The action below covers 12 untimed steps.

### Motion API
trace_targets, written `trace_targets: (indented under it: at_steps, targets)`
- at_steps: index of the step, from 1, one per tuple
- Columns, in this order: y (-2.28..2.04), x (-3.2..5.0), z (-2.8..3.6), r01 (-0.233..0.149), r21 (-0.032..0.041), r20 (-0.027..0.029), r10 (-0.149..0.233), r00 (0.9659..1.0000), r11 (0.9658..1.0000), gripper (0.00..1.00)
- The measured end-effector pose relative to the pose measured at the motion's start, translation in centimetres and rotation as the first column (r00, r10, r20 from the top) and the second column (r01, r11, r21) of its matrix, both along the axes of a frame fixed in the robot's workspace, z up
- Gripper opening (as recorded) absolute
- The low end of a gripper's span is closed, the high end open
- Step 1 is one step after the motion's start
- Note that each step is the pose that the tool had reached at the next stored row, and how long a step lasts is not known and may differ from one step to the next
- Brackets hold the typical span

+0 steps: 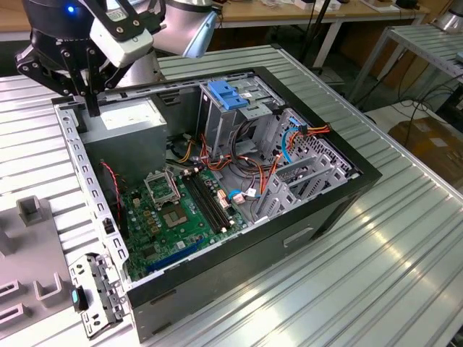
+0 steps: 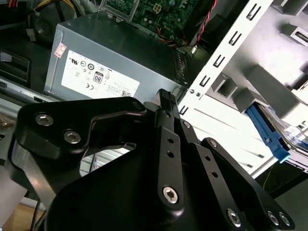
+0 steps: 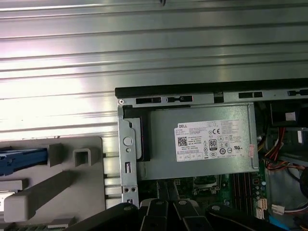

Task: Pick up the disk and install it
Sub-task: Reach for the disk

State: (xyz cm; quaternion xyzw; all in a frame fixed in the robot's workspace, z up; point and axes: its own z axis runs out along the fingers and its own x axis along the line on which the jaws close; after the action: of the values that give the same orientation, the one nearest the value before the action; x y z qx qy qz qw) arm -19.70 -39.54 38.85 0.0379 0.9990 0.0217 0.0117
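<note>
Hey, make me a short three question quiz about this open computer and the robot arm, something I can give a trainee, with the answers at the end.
1. What colour is the latch on top of the metal drive cage inside the computer case?
2. True or false: the gripper is carrying the disk.
3. In the exterior view, which part is the gripper nearest to? A) the grey box with the white sticker B) the drive cage C) the green circuit board
Key: 1. Blue. 2. False; the disk lies in the grey holder outside the case. 3. A.
</note>
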Motion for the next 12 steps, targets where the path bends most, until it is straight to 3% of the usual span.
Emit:
trace_targets:
  at_steps: [12]
  targets:
    - [0.0,-1.13,-0.01,0.0,0.0,-0.0002,0.0,1.0,1.0,0.11]
